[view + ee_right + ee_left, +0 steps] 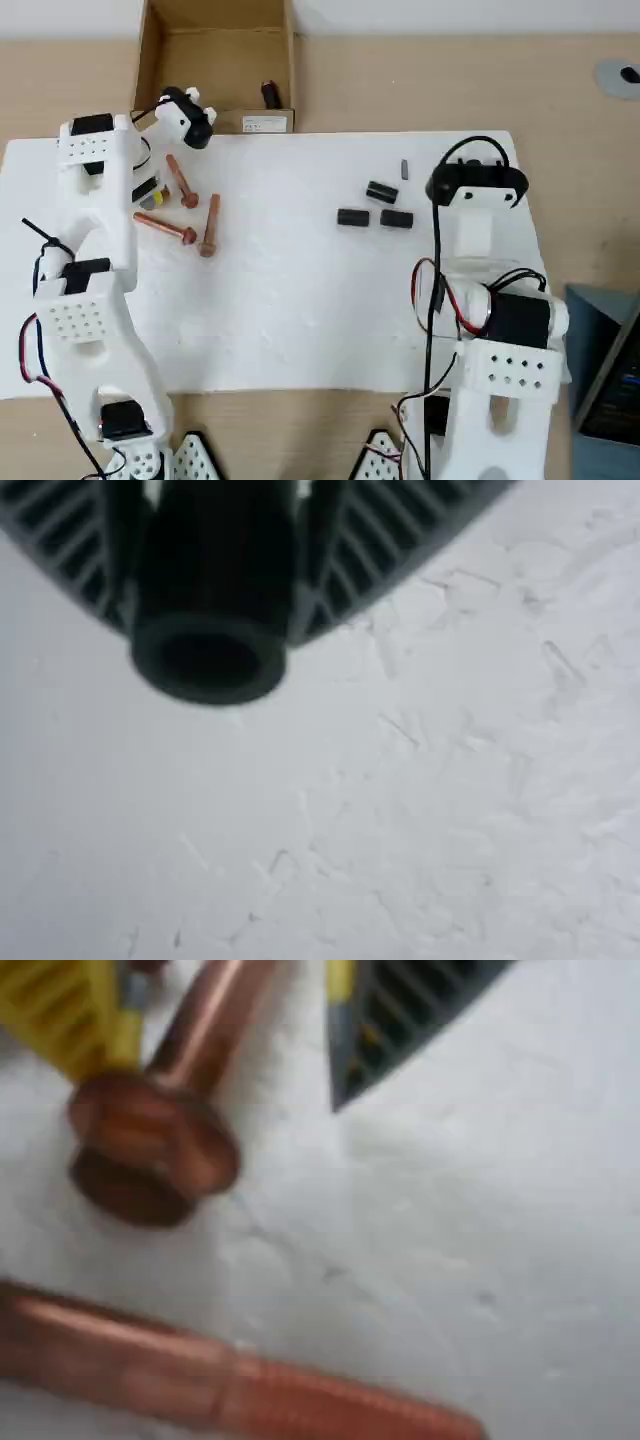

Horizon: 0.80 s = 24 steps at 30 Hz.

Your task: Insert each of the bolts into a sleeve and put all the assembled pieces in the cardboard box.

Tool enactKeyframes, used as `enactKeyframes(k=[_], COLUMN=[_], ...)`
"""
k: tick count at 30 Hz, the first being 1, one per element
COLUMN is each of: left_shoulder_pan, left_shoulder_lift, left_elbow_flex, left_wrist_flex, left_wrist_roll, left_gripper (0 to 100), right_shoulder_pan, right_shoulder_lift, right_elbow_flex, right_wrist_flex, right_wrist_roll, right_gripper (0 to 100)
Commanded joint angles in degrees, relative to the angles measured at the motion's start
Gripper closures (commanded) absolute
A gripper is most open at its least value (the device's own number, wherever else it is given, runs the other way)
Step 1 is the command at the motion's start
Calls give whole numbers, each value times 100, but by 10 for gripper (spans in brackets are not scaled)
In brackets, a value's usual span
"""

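Observation:
Three copper bolts lie on the white foam mat point(300, 320) at the left: one point(181, 180), one point(165, 228) and one point(210, 225). My left gripper point(235, 1060) is low over the mat and open. Its yellow finger point(70, 1010) touches the shaft of the first bolt point(150, 1145), and a gap shows on the dark finger's side. The second bolt point(230, 1390) lies just beyond. My right gripper point(215, 580) is shut on a black sleeve point(210, 650) held just above the mat. Three more sleeves point(381, 192), point(352, 217), point(397, 219) lie left of the right arm point(477, 185).
The cardboard box point(150, 60) stands open beyond the mat's far edge, with one dark piece point(270, 95) inside near its front wall. A small grey pin point(404, 169) lies by the sleeves. The mat's middle and front are bare. A dark object point(610, 360) sits at the right edge.

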Motion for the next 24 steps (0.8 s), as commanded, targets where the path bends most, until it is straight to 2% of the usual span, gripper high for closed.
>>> enactKeyframes(k=[1, 5, 10, 12, 18, 24], left_shoulder_pan=[-26, -9, 9, 9, 220, 378], left_shoulder_lift=[215, 462, 462, 321, -242, -813], left_elbow_flex=[-466, -642, -712, -949, -1600, -1776], left_wrist_flex=[-79, -79, -70, 211, 1829, 2119], left_wrist_roll=[-26, -18, 290, 466, 1204, 1943], left_gripper=[881, 1000, 998, 997, 993, 993], right_shoulder_pan=[48, 48, 48, 48, 48, 48], right_shoulder_lift=[-101, -101, -101, -101, -110, -110], right_elbow_flex=[4, 4, 4, -22, -40, -40], right_wrist_flex=[-114, -114, -114, -114, -97, -97], right_wrist_roll=[-26, -26, -26, -26, -35, -26], right_gripper=[988, 988, 988, 988, 988, 988])
